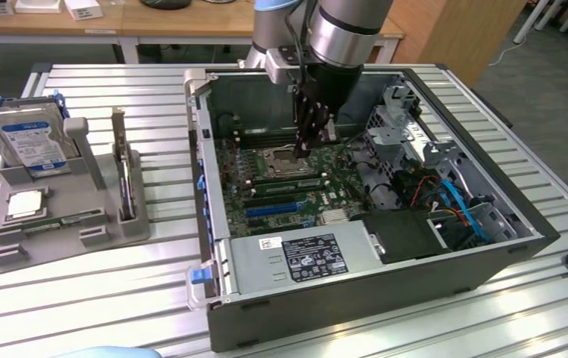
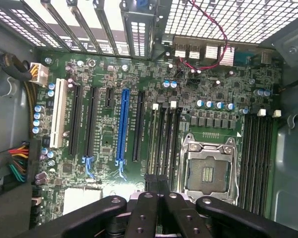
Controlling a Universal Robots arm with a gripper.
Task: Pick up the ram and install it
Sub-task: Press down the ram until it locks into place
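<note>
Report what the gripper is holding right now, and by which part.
It is holding nothing. The gripper sits low over the motherboard beside the CPU socket, and it is shut on nothing.

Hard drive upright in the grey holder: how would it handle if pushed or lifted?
The hard drive looks like a rigid metal-cased block: probably stiff and heavy for its size. It stands on edge in the grey holder, so a sideways push might tip it.
</note>
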